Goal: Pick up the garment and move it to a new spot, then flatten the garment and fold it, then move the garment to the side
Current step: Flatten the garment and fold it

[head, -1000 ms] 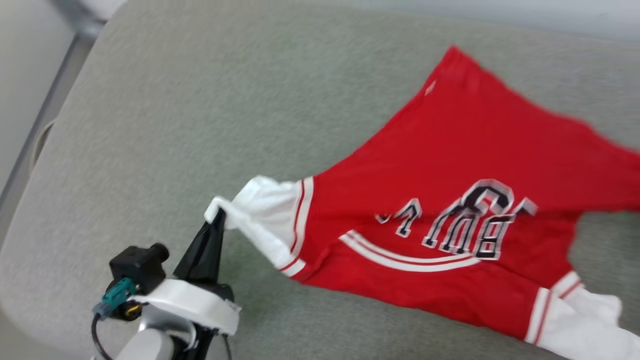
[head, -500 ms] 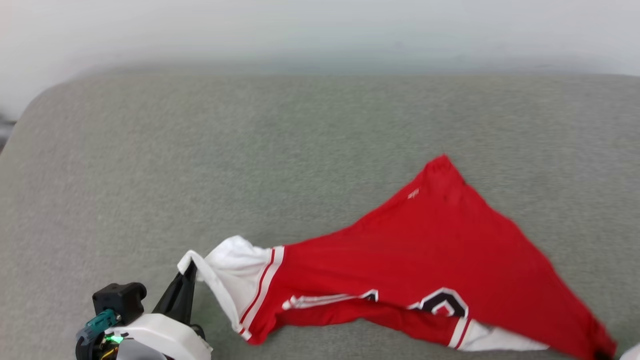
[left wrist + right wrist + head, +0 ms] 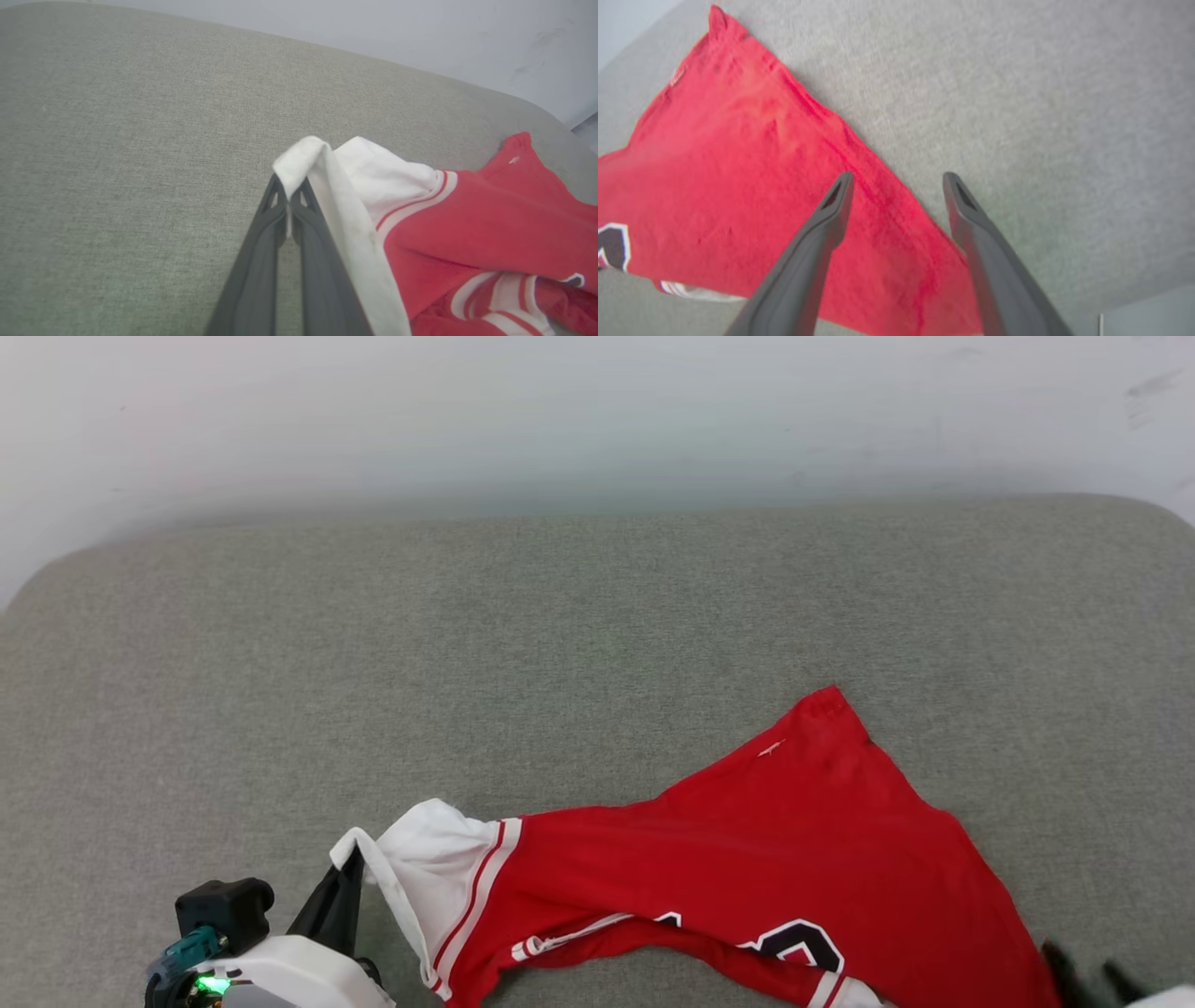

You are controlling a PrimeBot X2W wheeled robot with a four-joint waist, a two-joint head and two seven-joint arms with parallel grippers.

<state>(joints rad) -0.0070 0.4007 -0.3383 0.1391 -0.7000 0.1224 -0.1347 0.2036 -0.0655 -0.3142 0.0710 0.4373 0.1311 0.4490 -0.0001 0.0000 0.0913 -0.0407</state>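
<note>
The garment [image 3: 747, 859], a red jersey with white sleeves and striped trim, lies crumpled on the grey cushion, spread from lower left to lower right. My left gripper [image 3: 353, 863] is shut on the hem of its white sleeve [image 3: 303, 158] and holds that edge slightly raised. Dark fingertips of my right gripper [image 3: 1083, 973] show at the lower right corner. In the right wrist view, the right gripper [image 3: 896, 179] stands open above the garment's red edge [image 3: 752, 163], with nothing between its fingers. Part of the black-and-white lettering [image 3: 794, 943] shows near the bottom.
The grey fabric cushion [image 3: 467, 663] stretches wide to the left and behind the garment. A pale wall [image 3: 597, 411] runs along its far edge. The cushion's rounded corners sit at the far left and far right.
The head camera swung, shifting the whole picture. My right gripper has opened and let go of the garment, whose right side now lies slack. The left gripper keeps its hold on the sleeve.
</note>
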